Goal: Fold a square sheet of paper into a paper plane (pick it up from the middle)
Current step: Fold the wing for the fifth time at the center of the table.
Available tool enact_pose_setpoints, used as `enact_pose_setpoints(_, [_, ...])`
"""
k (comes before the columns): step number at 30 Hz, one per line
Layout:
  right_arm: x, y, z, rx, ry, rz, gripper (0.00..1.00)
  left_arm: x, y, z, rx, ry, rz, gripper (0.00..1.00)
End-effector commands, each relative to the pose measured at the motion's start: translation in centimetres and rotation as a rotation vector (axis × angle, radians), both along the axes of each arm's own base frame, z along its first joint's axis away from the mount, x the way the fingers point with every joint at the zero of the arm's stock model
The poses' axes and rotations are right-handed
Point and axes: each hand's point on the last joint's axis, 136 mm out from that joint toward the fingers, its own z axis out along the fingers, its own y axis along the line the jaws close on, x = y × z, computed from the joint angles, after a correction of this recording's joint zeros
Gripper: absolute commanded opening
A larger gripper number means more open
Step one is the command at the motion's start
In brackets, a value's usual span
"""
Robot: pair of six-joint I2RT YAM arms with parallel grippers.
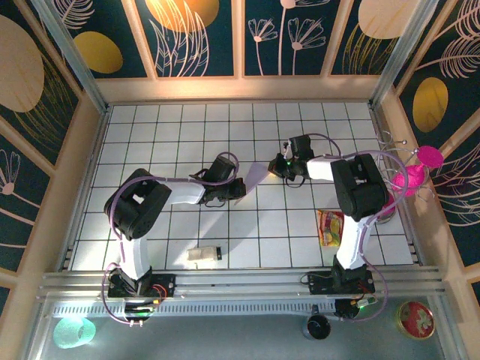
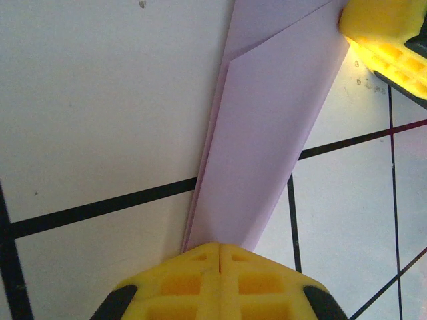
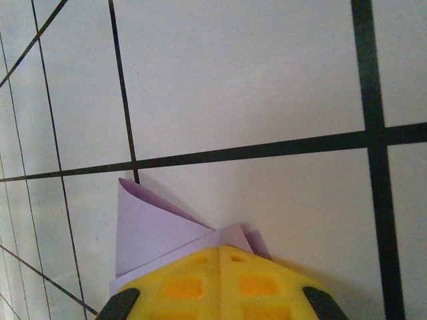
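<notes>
The square sheet of paper point(image 1: 259, 178) is pale lilac and folded into a slim, layered paper plane shape, held just above the tiled table between both arms. My left gripper point(image 1: 240, 187) is shut on its near-left end; in the left wrist view the yellow jaws point(image 2: 220, 248) pinch the paper point(image 2: 267, 133), which runs up to the right gripper's yellow fingers point(image 2: 380, 37). My right gripper point(image 1: 276, 171) is shut on the other end; in the right wrist view folded lilac flaps point(image 3: 153, 230) stick out past the closed gripper point(image 3: 220, 250).
A small white block with a black end point(image 1: 204, 255) lies near the front of the table. A red-yellow snack packet point(image 1: 330, 227) lies beside the right arm. A pink object point(image 1: 420, 169) hangs at the right wall. Frame posts border the grid table point(image 1: 150, 127).
</notes>
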Motion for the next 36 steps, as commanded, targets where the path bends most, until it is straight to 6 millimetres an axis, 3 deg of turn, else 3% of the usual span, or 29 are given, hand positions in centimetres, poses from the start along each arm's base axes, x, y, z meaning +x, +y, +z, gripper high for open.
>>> enact_pose_setpoints(1, [2.4,-5.2,-2.9,-0.185,-0.022,-0.167,0.0,-3.9,3.5,-4.5,0.149,0.182,0.008,0.0])
enact_pose_setpoints(15, [3.4,-6.7,-0.9,-0.233,-0.089,-0.232,0.0,-2.4,1.8,-2.7,0.086,0.124,-0.015,0.0])
enact_pose_setpoints(26, [3.6,-4.9,-0.9,-0.101,-0.077,-0.162,0.0,-3.3,2.9,-4.1,0.153,0.14,-0.036,0.0])
enact_pose_setpoints(36, [5.2,-6.1,-0.3,-0.122,-0.078,-0.19,0.01,-3.1,2.8,-3.7,0.146,0.13,-0.04,0.0])
